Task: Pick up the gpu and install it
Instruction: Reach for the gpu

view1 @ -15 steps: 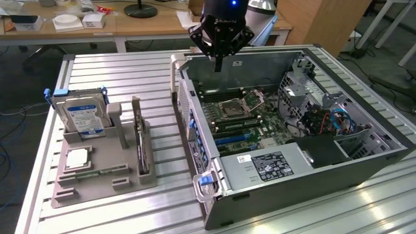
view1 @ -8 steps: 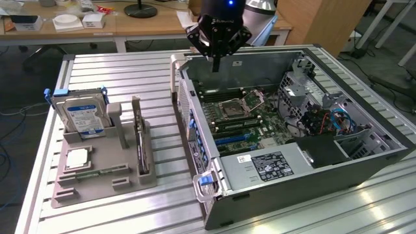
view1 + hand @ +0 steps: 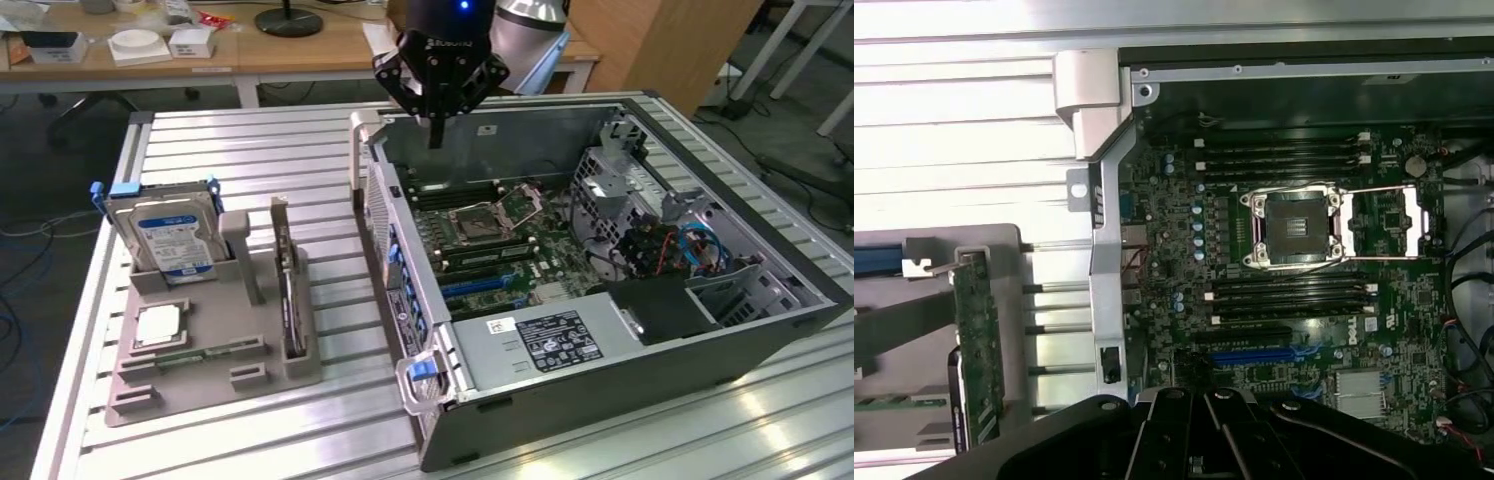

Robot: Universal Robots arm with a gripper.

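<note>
The gpu (image 3: pixel 286 290) stands on edge in a slot of the grey holder (image 3: pixel 200 375) at the exterior view's left, thin and dark with a metal bracket end. The wrist view catches it edge-on as a green-sided card (image 3: pixel 978 345). My gripper (image 3: pixel 435 138) hangs over the far wall of the open computer case (image 3: pixel 747 330), well away from the gpu, with its black fingers shut together and nothing between them. Below it lies the motherboard (image 3: pixel 1174 250) with its blue expansion slot (image 3: pixel 1252 355) and open CPU socket (image 3: pixel 1299 228).
The holder also carries an upright blue-labelled hard drive (image 3: pixel 166 237) and a square silver CPU chip (image 3: pixel 159 324). Cables and a drive cage (image 3: pixel 667 245) crowd the case's right side. All of this rests on a slatted metal table (image 3: pixel 240 150); wooden desks stand behind.
</note>
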